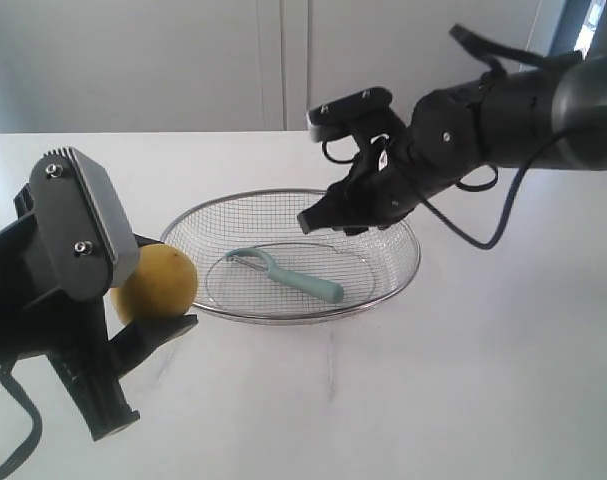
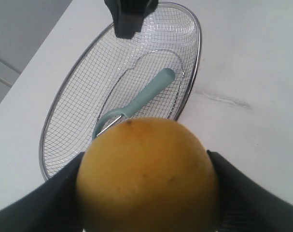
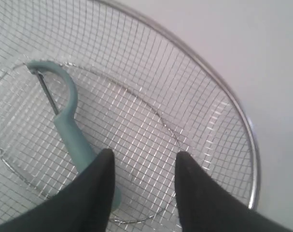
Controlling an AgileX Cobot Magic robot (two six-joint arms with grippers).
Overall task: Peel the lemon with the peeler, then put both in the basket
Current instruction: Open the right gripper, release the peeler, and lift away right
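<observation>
L claw (image 2: 146, 186) clamps round yellow lemon (image 1: 163, 280) at 9 o'clock of oval wire-mesh basket (image 1: 283, 317). R claw (image 3: 144, 159) parted, empty, above teal-handled peeler (image 1: 288, 275) inside. Hoist over, release low, off peeler.

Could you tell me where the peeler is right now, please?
In the exterior view, the peeler lies inside the basket, mid-frame, under the open right claw and right of the lemon.

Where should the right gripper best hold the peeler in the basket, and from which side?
Grip the peeler at the middle of its long teal handle, from above, jaws across its narrow width. It lies flat on the mesh, and the wall of the basket likely blocks a sideways approach.
</observation>
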